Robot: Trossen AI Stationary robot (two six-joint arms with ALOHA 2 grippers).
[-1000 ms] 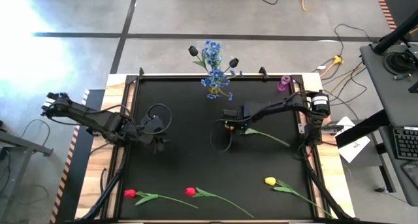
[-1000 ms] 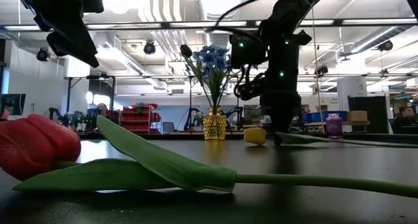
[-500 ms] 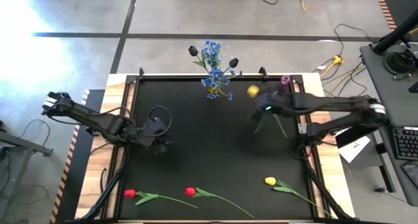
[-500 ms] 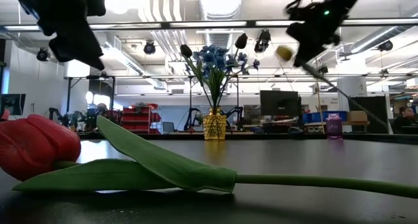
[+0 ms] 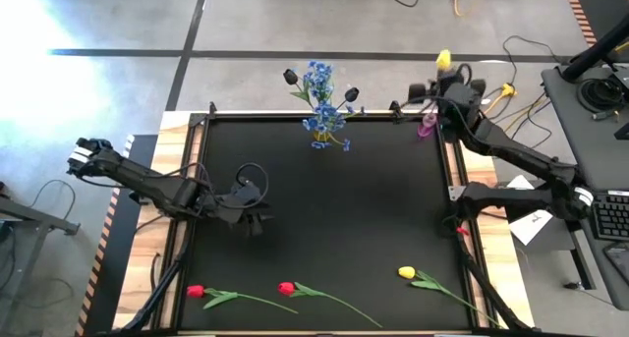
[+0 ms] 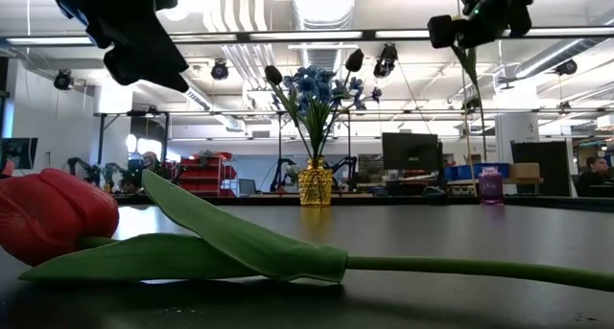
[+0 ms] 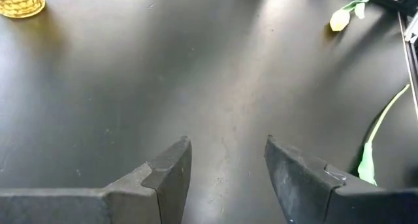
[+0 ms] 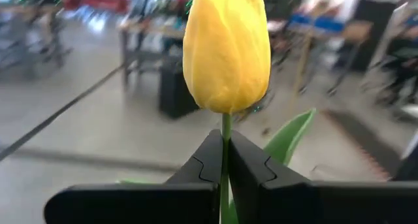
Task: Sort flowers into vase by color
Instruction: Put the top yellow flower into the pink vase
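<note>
Yellow tulip (image 8: 226,49) now aloft in right end effector (image 8: 224,164)

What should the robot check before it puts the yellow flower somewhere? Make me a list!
1. Right tool shut on the yellow tulip stem: ok.
2. Tulip lifted off the table: ok, it is held high beyond the table's far right corner.
3. Gold vase upright: ok, already holding blue sprays and black tulips.
4. Purple vase free for yellow: ok, no flower stands in it.
5. Left tool out of the way: ok, open and empty over the left side.
6. Flowers still to sort: two red, one yellow near the front edge.
</note>
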